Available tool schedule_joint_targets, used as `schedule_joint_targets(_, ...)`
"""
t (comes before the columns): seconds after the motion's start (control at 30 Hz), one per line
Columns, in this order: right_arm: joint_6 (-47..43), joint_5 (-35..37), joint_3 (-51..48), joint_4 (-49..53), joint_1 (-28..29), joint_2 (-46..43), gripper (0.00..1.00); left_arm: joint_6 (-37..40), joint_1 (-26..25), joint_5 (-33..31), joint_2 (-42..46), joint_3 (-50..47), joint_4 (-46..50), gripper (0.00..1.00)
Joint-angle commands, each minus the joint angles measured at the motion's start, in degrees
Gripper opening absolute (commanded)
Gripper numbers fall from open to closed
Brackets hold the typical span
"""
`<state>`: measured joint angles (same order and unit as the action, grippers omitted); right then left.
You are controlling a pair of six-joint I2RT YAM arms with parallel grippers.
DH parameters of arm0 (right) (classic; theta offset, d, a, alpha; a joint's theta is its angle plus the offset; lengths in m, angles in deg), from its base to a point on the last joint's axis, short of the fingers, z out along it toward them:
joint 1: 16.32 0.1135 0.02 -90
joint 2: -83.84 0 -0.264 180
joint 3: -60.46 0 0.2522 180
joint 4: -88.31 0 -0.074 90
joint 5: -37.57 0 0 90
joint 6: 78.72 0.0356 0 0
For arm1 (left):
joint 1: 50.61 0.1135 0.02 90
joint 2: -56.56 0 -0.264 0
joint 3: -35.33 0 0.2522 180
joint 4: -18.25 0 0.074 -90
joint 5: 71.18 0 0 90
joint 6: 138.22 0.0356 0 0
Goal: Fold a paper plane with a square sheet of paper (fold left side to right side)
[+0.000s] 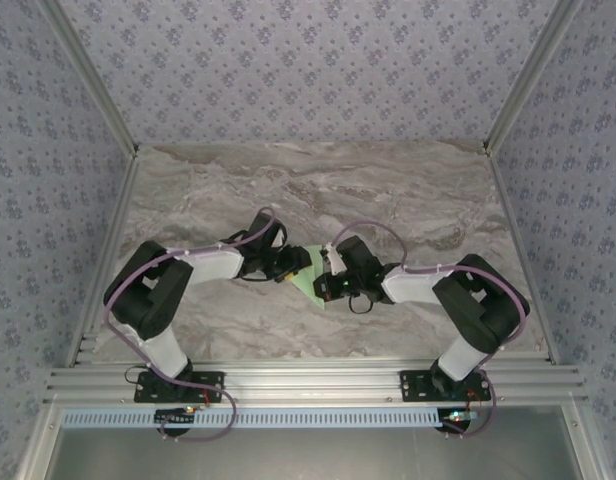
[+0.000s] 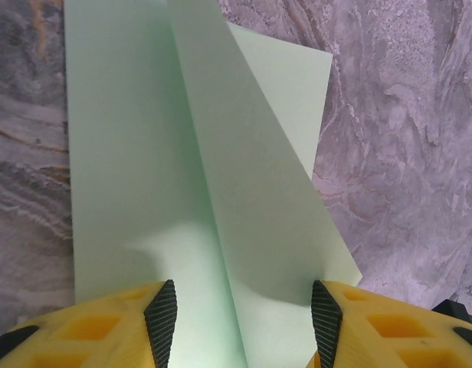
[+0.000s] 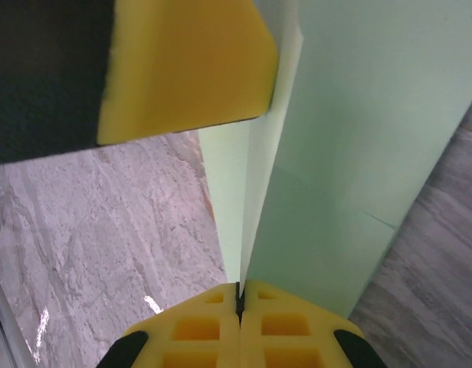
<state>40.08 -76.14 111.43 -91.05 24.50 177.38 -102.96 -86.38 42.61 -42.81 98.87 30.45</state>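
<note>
2 grippers, top: left gripper (image 1: 291,266) and right gripper (image 1: 331,287) meet over the paper (image 1: 310,283), mid-table (image 1: 408,190).
Left wrist: jaws half apart, straddling the flap (image 2: 244,169), gripping nothing.
Right wrist: jaws pinching the crease (image 3: 247,230).
Advice: pinch firm, lay flap over, match edges.

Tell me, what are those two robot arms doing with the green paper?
They are folding a square sheet of pale green paper on the marble table. The right arm has its jaws pinched shut on a raised fold of the sheet. The left arm holds its jaws open, one on each side, just over the paper's near edge. The sheet is only partly folded, with one long flap lying across it, so it is not a plane yet.
</note>
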Motion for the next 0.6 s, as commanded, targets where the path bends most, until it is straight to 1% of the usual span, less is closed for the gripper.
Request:
schedule_joint_targets(0.0, 1.8, -2.3, -1.3, -1.6, -0.8, 0.5, 0.03, -0.1, -0.5, 0.9, -1.7, 2.2, -0.7, 0.51)
schedule_joint_targets(0.57, 4.5, -6.9, -3.6, -6.3, -4.0, 2.8, 0.03, 0.1, -0.8, 0.3, -6.0, 4.2, 0.2, 0.51)
